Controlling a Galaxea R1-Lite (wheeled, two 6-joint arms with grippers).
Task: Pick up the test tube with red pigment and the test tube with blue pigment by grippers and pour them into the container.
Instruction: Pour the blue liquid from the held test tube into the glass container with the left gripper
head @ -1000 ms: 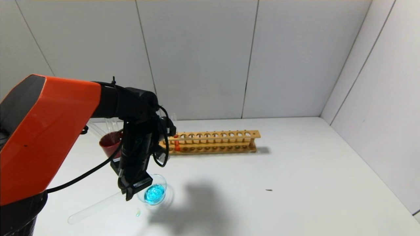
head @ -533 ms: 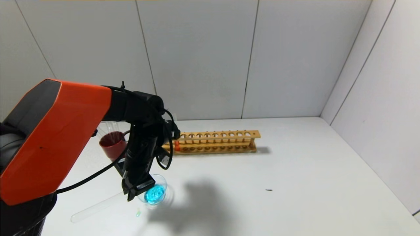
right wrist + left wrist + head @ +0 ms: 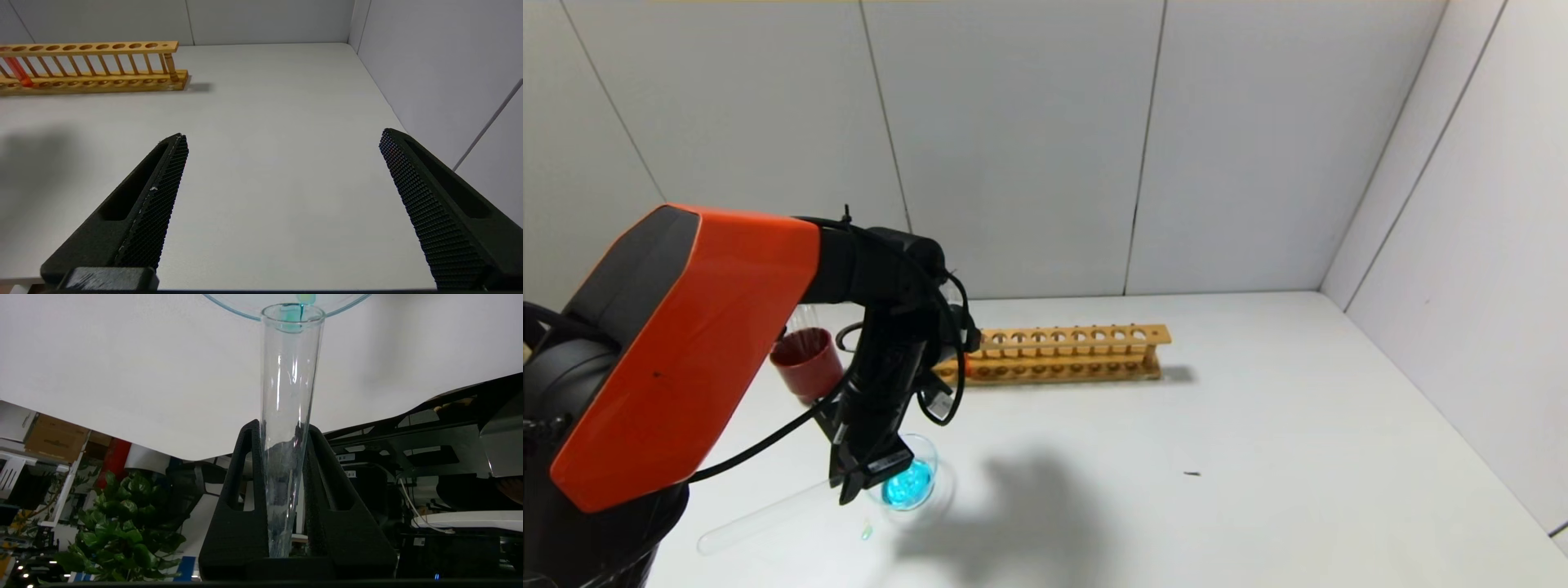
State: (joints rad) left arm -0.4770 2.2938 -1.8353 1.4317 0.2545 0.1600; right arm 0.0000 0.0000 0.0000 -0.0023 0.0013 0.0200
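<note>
My left gripper (image 3: 849,488) is shut on the test tube with blue pigment (image 3: 760,516), gripping it across its length. The tube (image 3: 290,396) looks clear and drained, with only a teal trace at its mouth. That mouth rests at the rim of the container (image 3: 931,462), a shallow glass dish (image 3: 229,309) holding bright blue liquid. The test tube with red pigment (image 3: 16,70) stands at the left end of the wooden rack (image 3: 94,65). In the head view my left arm hides most of that tube. My right gripper (image 3: 282,136) hovers open over bare table, out of the head view.
The wooden rack (image 3: 1070,353) lies along the back of the table. A dark red cup (image 3: 805,361) stands to its left, behind my left arm. A small teal droplet (image 3: 867,532) lies on the table by the dish. Walls close off the back and right.
My left arm has swung slightly to the right, and still covers the rack's left end. The gripper and tube stay tilted at the dish.
</note>
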